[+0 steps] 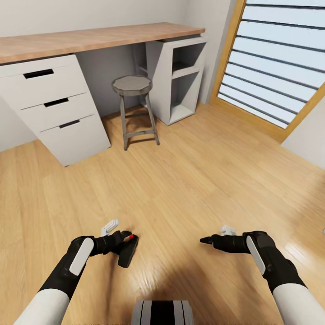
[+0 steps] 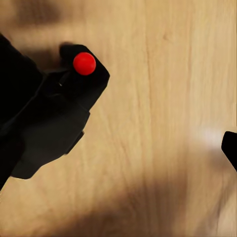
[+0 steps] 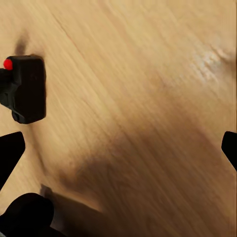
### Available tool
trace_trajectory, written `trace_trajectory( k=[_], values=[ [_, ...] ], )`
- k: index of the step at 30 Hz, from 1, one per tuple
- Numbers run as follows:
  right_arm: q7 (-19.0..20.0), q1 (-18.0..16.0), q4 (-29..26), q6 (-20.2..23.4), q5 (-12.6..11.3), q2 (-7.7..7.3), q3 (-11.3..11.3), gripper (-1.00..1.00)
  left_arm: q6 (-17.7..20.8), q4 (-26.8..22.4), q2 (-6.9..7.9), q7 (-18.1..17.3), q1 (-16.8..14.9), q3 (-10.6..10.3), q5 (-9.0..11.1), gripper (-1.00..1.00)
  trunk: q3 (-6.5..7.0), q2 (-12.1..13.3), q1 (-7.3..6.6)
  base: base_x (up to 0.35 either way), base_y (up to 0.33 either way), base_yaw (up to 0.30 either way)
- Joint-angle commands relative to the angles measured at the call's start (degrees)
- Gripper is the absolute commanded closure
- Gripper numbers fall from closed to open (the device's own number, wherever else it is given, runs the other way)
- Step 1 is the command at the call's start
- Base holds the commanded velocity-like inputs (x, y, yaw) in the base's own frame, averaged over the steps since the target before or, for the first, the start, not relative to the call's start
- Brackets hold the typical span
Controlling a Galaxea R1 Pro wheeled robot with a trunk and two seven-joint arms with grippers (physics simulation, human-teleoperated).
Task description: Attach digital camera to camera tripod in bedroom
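The digital camera (image 1: 127, 251), a chunky black body with a red round button, hangs well above the light wood floor. My left gripper (image 1: 120, 239) is wide open, with the camera at its left finger. The left wrist view shows the camera (image 2: 54, 116) close up against a dark finger. My right gripper (image 1: 206, 240) is open and holds nothing, level with the left one and well to its right. Its fingertips (image 3: 10, 154) stand wide apart over bare floor, with the camera (image 3: 28, 89) beyond them. The tripod and the bedroom are out of view.
This is a room with a wooden-topped desk (image 1: 99, 37) along the far wall. A white drawer unit (image 1: 58, 108), a round grey stool (image 1: 134, 108) and an open white shelf unit (image 1: 180, 76) stand under it. A slatted, wood-framed window (image 1: 275, 63) is at the right.
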Motion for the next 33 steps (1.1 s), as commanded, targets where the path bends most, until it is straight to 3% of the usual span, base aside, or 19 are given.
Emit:
trace_trajectory(
  k=[1, 4, 8, 12, 33],
  values=[
    [0.9, 0.0, -0.2, 0.9, -0.4, -0.02, -0.1, -1.0, 0.3, 0.0, -0.02, -0.1, 0.0, 0.1, 0.1, -1.0, -0.27, 0.0, 0.01, 0.0, 0.0, 0.0],
    [7.3, 0.0, -0.4, 3.4, -0.4, -0.43, -0.1, -1.0, 0.3, 0.0, -0.02, -0.1, 0.0, 0.1, 0.1, -1.0, -0.93, -0.1, 0.09, 0.0, 0.0, 0.0],
    [19.7, 0.0, -0.3, 5.2, 0.3, -2.55, 0.0, -1.0, 0.3, 0.0, -0.02, -0.1, 0.0, 0.1, 0.1, -1.0, -1.82, -0.1, 0.19, 0.0, 0.0, 0.0],
    [27.7, 0.0, -0.2, 5.3, 0.6, -4.66, 0.0, -1.0, 0.3, 0.0, -0.02, -0.1, 0.0, 0.1, 0.1, -1.0, -2.7, -0.2, 0.3, 0.0, 0.0, 0.0],
    [29.1, 0.1, 0.0, 5.3, 0.8, -5.04, 0.0, -1.0, 0.3, 0.0, -0.02, 0.1, 0.0, 0.1, 0.0, -1.0, -7.36, -0.5, 0.84, 0.0, 0.0, 0.0]
  ],
)
